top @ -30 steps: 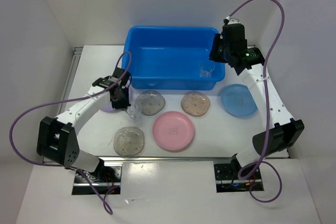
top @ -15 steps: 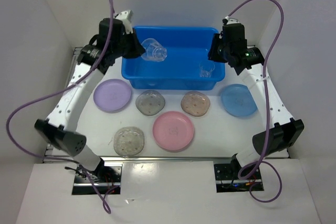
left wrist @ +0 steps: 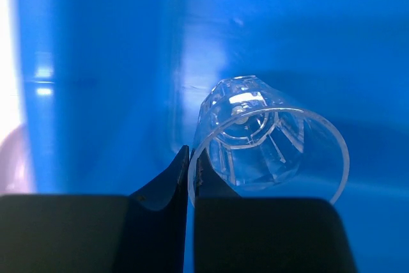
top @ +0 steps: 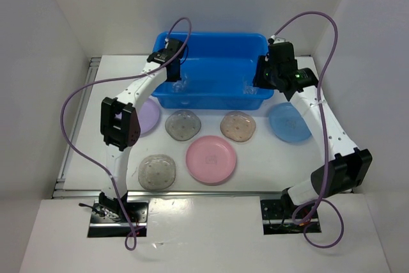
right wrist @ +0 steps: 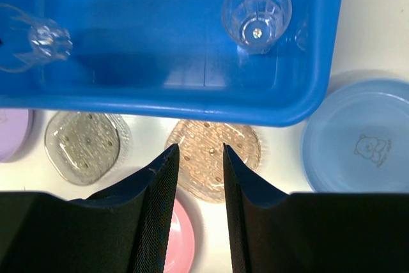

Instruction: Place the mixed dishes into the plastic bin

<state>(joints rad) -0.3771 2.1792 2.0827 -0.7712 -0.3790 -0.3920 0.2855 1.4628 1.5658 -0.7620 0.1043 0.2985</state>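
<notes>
The blue plastic bin (top: 211, 46) stands at the back middle of the table. My left gripper (left wrist: 190, 164) is shut on the rim of a clear cup (left wrist: 268, 139) and holds it low inside the bin's left end (top: 176, 84). A second clear cup (right wrist: 257, 12) stands in the bin's right end. My right gripper (right wrist: 200, 148) is open and empty, above the bin's near right rim (top: 263, 76) and over the tan speckled plate (right wrist: 214, 158).
In front of the bin lie a lavender plate (top: 148, 116) partly under the left arm, a greyish speckled plate (top: 183, 124), the tan plate (top: 238, 126), a blue plate (top: 291, 121), a pink plate (top: 211, 158) and another speckled plate (top: 157, 171).
My left gripper lifted the clear cup from the table, swung it over the bin's left rim and has come down inside the bin. The right arm has barely moved.
</notes>
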